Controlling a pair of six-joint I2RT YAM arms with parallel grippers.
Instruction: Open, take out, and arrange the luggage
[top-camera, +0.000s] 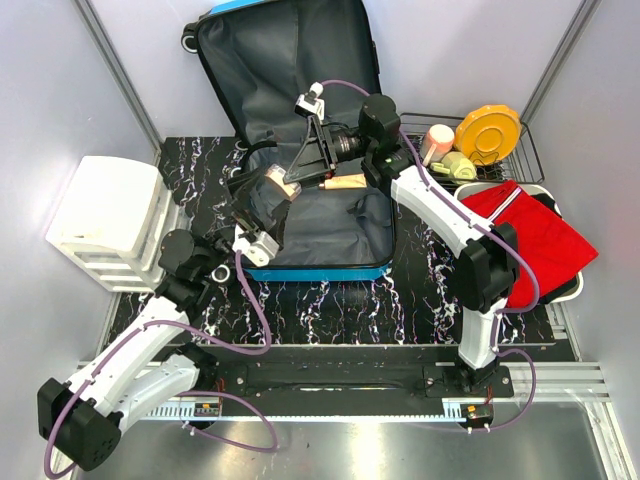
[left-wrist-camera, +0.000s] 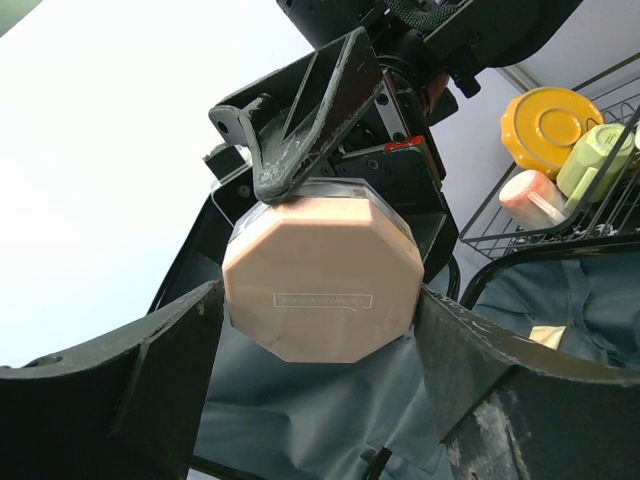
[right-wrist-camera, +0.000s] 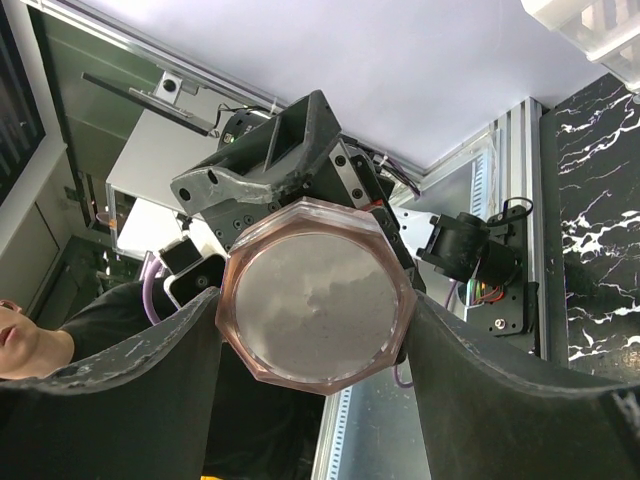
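The step in hand looks like the taking-out: a peach octagonal jar (left-wrist-camera: 320, 285) hangs in mid-air over the luggage (top-camera: 330, 232), caught between both arms as in a handover. The right gripper (right-wrist-camera: 312, 305) is clamped on it, a finger against each side. The left gripper (left-wrist-camera: 320, 300) brackets the same jar crosswise, its fingers (left-wrist-camera: 200, 330) right at the jar's flanks, though I cannot tell whether they are pressing yet. The next move calls for one claw to have a firm hold before the other lets go, then a carry toward the wire rack (top-camera: 520, 150) at 2 o'clock or the white bins (top-camera: 110, 220) at 9 o'clock. The luggage lies open at the table's centre, its lid propped up toward 12 o'clock, showing dark grey crumpled lining, a bright blue rim and a black wheel.
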